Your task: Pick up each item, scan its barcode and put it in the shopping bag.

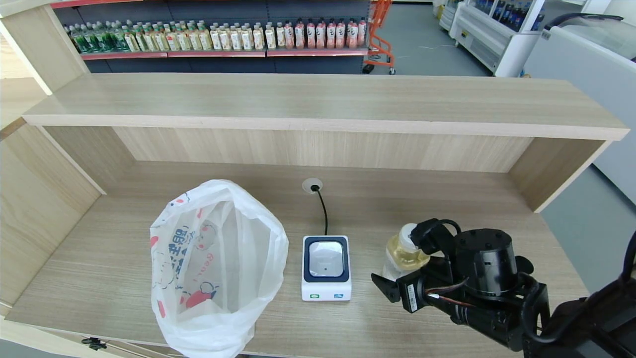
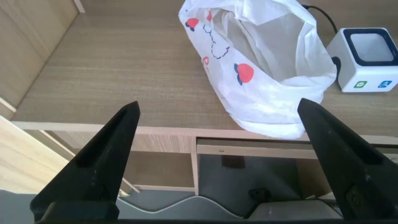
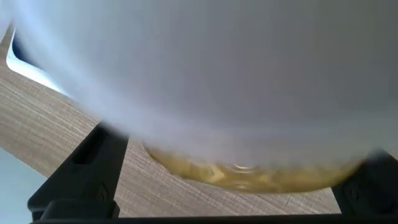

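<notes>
— Where is your right gripper (image 1: 405, 261)?
— It is low over the right part of the pale wooden counter (image 1: 124, 258). It is open around the clear plastic bottle of yellowish liquid with a white cap (image 1: 403, 248). One black finger (image 1: 385, 287) shows on the bottle's near side, and the other is behind it. From my right wrist, the bottle (image 3: 249, 93) spans the whole gap between my two fingers.
— Is it standing or lifted?
— It is upright, but I cannot tell whether its base touches the wood.
— And the scanner?
— The white box scanner with a dark-framed glass window (image 1: 326, 267) sits just left of the bottle, apart from it, with its window facing up. Its black cable (image 1: 323, 211) runs back to a round grey grommet (image 1: 312, 186) in the counter.
— The bag?
— The white plastic shopping bag with red and blue print (image 1: 218, 268) stands left of the scanner, near the counter's front edge, with its mouth open upward.
— Your left gripper (image 2: 219, 106)?
— Its fingers are spread wide apart and hold nothing. It hangs off the counter's front edge, with the bag (image 2: 261, 68) ahead of it.
</notes>
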`<state>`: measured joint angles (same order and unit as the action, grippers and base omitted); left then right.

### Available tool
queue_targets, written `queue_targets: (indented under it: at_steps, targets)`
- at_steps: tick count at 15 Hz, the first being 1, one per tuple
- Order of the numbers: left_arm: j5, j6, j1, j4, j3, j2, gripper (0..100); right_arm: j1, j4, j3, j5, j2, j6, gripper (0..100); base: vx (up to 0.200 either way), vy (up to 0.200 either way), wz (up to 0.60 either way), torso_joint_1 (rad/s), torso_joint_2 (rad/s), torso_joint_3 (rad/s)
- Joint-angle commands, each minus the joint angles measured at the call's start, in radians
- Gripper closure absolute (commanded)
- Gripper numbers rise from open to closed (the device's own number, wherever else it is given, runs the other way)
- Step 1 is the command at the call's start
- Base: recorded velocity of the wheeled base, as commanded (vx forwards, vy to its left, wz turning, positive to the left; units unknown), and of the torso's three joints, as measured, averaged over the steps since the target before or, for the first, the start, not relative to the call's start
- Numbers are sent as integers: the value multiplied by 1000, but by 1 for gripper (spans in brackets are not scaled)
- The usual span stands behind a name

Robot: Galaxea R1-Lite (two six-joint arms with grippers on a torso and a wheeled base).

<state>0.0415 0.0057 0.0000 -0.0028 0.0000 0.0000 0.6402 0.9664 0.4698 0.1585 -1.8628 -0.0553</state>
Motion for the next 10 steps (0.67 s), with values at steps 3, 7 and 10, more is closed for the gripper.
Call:
queue_targets:
  at_steps: [3, 7, 10]
  targets:
    - [0, 0, 0, 0, 0, 2, 0, 1, 23, 26, -2, -21, 11, 0, 0, 0, 0, 0, 0, 0]
    - [0, 0, 0, 0, 0, 2, 0, -10, 64, 32, -5, -49, 17, 0, 0, 0, 0, 0, 0, 0]
    - [0, 0, -2, 0, 0, 2, 0, -14, 155, 41, -5, -102, 37, 100, 0, 0, 0, 0, 0, 0]
